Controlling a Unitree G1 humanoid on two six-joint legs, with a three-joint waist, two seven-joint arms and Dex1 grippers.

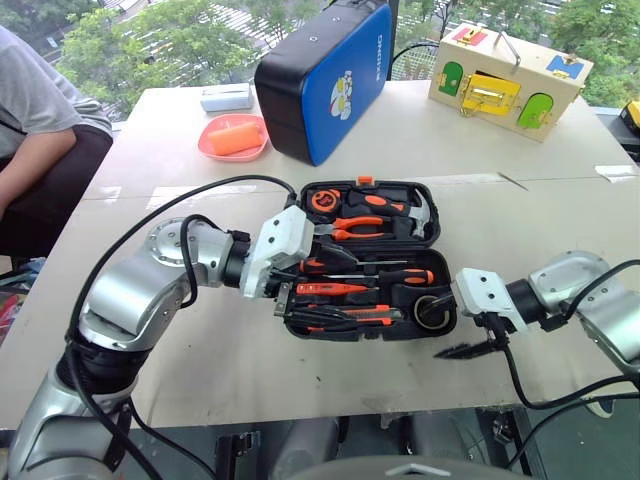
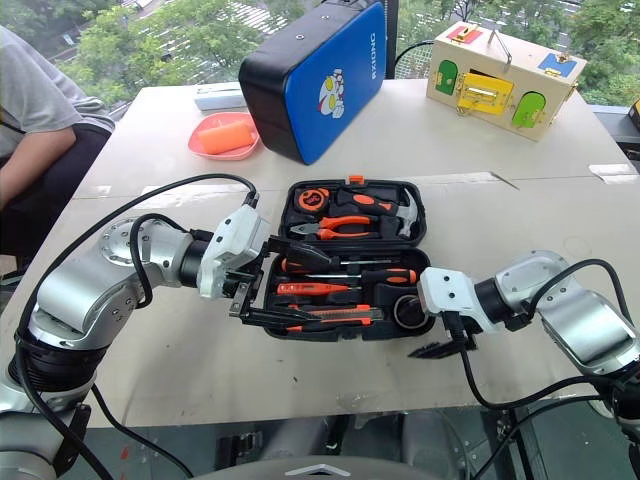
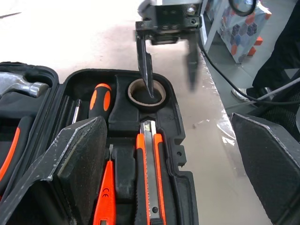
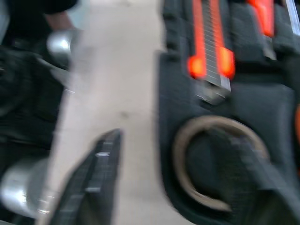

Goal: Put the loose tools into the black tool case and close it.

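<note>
Pale tabletop (image 1: 200, 330) by a window carries the black tool case (image 1: 368, 258), lying open with its lid half away from the robot and its long axis running across the robot's front. Screwdrivers, the utility knife (image 3: 149, 176) and the tape roll (image 3: 146, 92) all sit in their moulded slots in the near half, so closing looks like what remains. The right gripper (image 3: 168, 61) stands at the case's right end, jaws parted, one finger dipping inside the tape roll's ring, the other outside past the case's rim; it grips nothing. The left gripper (image 1: 283, 300) hovers spread wide over the case's left end, empty. Both hands flank the near half; the lid lies beyond them, away from the robot.
</note>
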